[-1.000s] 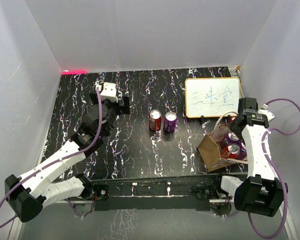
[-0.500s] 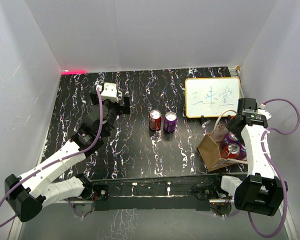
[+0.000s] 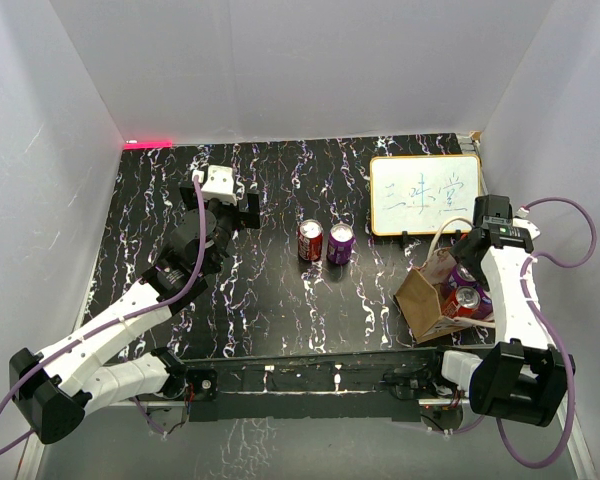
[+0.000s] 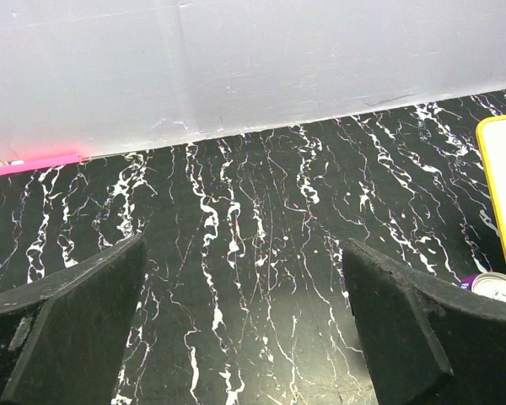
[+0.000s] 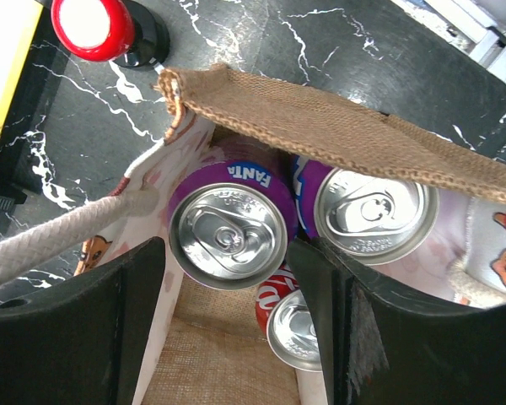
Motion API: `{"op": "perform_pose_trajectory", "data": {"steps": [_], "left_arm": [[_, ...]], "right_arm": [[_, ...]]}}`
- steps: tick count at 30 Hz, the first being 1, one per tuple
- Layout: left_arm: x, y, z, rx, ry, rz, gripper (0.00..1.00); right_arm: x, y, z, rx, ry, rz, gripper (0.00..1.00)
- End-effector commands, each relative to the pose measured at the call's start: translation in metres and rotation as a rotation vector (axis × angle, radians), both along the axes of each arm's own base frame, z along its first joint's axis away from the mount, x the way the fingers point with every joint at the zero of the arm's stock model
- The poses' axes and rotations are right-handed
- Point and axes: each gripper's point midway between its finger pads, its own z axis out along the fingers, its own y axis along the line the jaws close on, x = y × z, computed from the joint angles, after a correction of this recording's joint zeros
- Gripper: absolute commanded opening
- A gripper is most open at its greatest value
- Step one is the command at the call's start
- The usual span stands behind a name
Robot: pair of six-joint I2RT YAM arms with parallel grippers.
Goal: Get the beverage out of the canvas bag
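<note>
At the table's (image 3: 280, 300) 4 o'clock, the canvas bag (image 3: 427, 297) is seen, boxy, of coarse tan weave, with cream rope handles (image 5: 59, 236). Three round aluminium cans are held in it: a purple Fanta can (image 5: 228, 232), a second purple can (image 5: 375, 211) at its 3 o'clock and a red can (image 5: 295, 325) at its 5 o'clock. The Fanta can sits loose between the half-closed fingers of the right gripper (image 5: 229, 246). The left gripper (image 4: 243, 245) is spread wide, with nothing held. A second red can (image 3: 310, 241) and a third purple can (image 3: 340, 243) are stood mid-table.

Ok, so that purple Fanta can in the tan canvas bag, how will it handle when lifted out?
The purple Fanta can: tab unopened, so probably full and heavy. Smooth round metal may slip. The sagging tan canvas bag might drag upward.
</note>
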Motion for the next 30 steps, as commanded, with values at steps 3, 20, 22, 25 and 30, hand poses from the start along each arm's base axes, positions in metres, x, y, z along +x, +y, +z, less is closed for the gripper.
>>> {"op": "perform_pose_trajectory", "data": {"steps": [3,20,22,25,30], "left_arm": [[-0.005,0.004,0.016,-0.032,-0.045,0.007,0.97],[-0.005,0.003,0.015,-0.031,-0.045,0.008,0.97],[-0.005,0.003,0.015,-0.032,-0.045,0.008,0.97],[-0.005,0.003,0.014,-0.030,-0.043,0.006,0.97],[-0.004,0.002,0.012,-0.026,-0.040,0.006,0.97]], "right_arm": [[0.011,-0.002,-0.004,0.007,-0.027,-0.021,0.70],[0.027,-0.003,-0.025,0.021,-0.020,0.001,0.74],[0.029,-0.002,-0.028,0.024,-0.021,0.006,0.74],[0.028,-0.001,-0.037,0.036,-0.005,0.012,0.74],[0.024,-0.003,-0.048,0.025,0.027,0.014,0.76]]}}
